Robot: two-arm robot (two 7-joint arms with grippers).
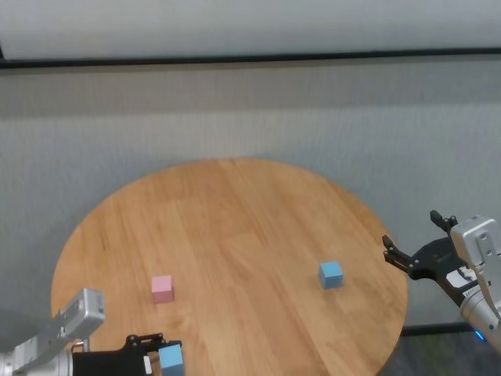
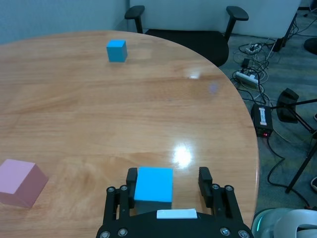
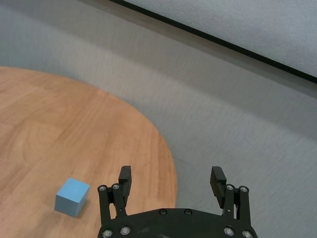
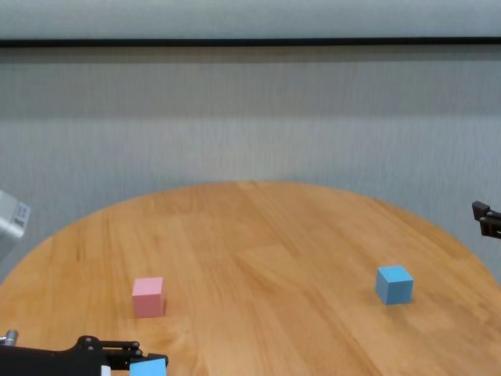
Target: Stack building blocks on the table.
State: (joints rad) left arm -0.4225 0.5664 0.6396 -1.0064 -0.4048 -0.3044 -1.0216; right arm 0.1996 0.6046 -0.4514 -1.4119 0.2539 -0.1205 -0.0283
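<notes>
Three building blocks lie on the round wooden table (image 1: 235, 211). A pink block (image 1: 162, 288) sits near the front left. A light blue block (image 1: 330, 274) sits toward the right. Another light blue block (image 2: 154, 184) is between the fingers of my left gripper (image 2: 168, 173) at the table's near edge. That gripper is open: one finger touches the block and the other stands apart from it. My right gripper (image 1: 410, 229) is open and empty, just past the table's right edge, to the right of the far blue block (image 3: 72, 197).
A grey wall stands behind the table. In the left wrist view a black office chair (image 2: 183, 29) stands past the table's edge, with cables and a power strip (image 2: 247, 77) on the floor.
</notes>
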